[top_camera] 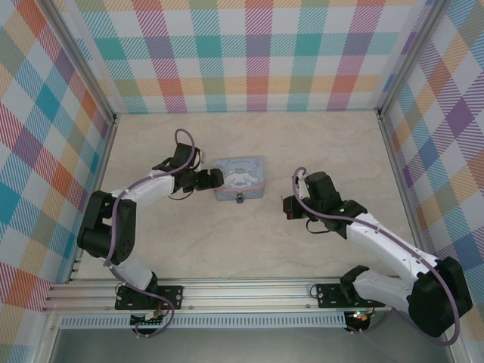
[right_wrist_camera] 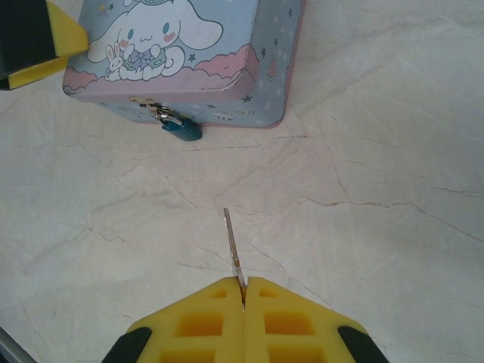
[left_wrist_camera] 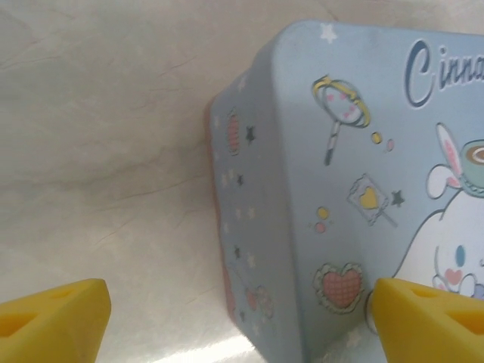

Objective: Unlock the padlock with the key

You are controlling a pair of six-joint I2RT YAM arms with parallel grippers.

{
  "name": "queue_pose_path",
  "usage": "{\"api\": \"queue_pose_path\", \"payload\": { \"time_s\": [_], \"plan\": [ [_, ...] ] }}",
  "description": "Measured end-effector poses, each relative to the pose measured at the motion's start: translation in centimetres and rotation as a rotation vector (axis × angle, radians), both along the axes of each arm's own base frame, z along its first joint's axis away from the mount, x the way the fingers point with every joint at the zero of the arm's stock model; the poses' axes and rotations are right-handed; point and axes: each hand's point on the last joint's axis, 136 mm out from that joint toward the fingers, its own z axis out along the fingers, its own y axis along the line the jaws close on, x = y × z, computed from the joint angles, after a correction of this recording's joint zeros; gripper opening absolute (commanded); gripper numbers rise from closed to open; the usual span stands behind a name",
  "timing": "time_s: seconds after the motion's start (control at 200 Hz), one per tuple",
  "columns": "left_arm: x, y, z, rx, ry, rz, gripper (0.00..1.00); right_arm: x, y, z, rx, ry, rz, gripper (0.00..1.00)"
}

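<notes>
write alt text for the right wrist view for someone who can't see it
The right claw, shut on a thin metal key that points forward, is over a pale tabletop. Ahead sits a pale blue cartoon-printed tin with a tiny blue padlock hanging on its near side.

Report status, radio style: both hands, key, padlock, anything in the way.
Left hand open at the tin. Right hand shut on the key, short of the padlock. Bare table between.

Bright, even light — soft shadows, slight close-up blur
</notes>
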Motion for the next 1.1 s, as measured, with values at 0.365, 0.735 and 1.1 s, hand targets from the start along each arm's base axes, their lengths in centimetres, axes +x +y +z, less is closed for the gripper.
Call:
{"api": "queue_pose_path", "payload": {
  "time_s": [0.365, 0.735, 1.1],
  "plan": [
    [0.7, -2.1, 7.1, -0.121, -0.126, -0.059, 0.92, 5.3, 3.0, 1.0, 0.096, -0.012, 0.018, 0.01],
    [2.1, -14.3, 9.2, -0.183, -0.154, -0.304, 0.89, 5.9, 0.6, 3.4, 0.026, -0.07, -0.095, 0.01],
    [1.2, -18.2, 4.1, -0.134, -0.044, -0.384, 0.88, 4.1, -2.9, 4.3, -0.065, -0.079, -0.191, 0.02]
  ]
}}
